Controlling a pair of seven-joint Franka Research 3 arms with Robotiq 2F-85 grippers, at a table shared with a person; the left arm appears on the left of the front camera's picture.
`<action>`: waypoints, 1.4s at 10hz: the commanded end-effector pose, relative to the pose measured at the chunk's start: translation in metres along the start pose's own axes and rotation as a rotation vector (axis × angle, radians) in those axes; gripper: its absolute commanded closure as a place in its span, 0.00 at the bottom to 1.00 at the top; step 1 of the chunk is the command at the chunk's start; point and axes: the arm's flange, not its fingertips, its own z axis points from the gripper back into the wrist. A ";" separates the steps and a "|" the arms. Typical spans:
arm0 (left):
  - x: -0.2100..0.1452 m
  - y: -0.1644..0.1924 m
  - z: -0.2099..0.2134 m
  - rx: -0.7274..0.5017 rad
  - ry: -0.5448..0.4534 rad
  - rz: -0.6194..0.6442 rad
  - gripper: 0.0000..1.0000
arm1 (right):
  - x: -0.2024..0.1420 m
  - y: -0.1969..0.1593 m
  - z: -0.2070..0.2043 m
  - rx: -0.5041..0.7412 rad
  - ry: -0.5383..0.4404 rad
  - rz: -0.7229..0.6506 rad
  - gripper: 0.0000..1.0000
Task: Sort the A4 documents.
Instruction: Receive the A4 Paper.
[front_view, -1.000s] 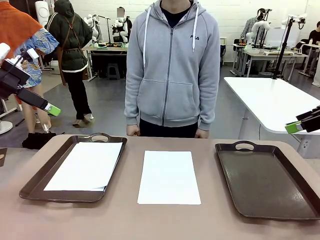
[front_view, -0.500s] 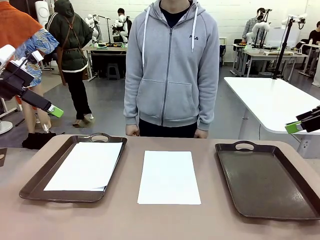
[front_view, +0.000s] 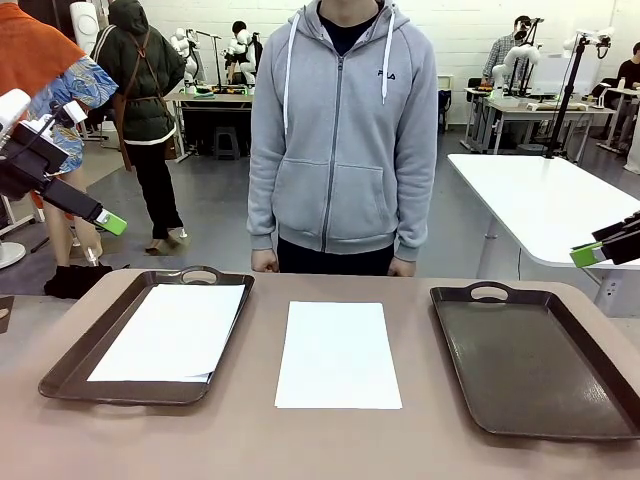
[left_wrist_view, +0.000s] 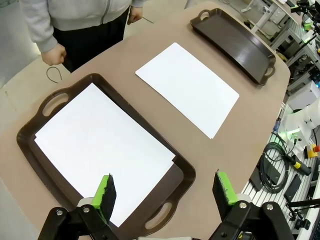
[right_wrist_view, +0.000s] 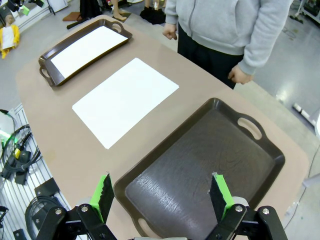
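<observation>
Your left tool (left_wrist_view: 164, 187) hangs high over left tray (front_view: 75, 360), jaws spread, holding nothing. Your right tool (right_wrist_view: 162, 192) over right tray (front_view: 540, 365), also spread. Paper sheets (front_view: 172, 330) lie in left tray; single sheet (front_view: 338, 353) flat on table (front_view: 250, 440) between trays.

2 dark brown trays (front_view: 530, 365), 1 loose A4 sheet (front_view: 337, 355), at least 2 more sheets (front_view: 170, 330) stacked

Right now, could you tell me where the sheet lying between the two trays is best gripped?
Probably the near short edge of the sheet, coming from above on the robot's side: it lies flat and thin on the table, so a corner likely needs peeling up first.
</observation>
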 end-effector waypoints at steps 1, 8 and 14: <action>-0.001 0.000 0.001 -0.013 -0.011 -0.006 0.00 | 0.000 -0.001 -0.003 0.017 -0.007 -0.002 0.00; -0.001 0.000 0.001 -0.013 -0.011 -0.006 0.00 | 0.000 -0.001 -0.003 0.017 -0.007 -0.002 0.00; -0.001 0.000 0.001 -0.013 -0.011 -0.006 0.00 | 0.000 -0.001 -0.003 0.017 -0.007 -0.002 0.00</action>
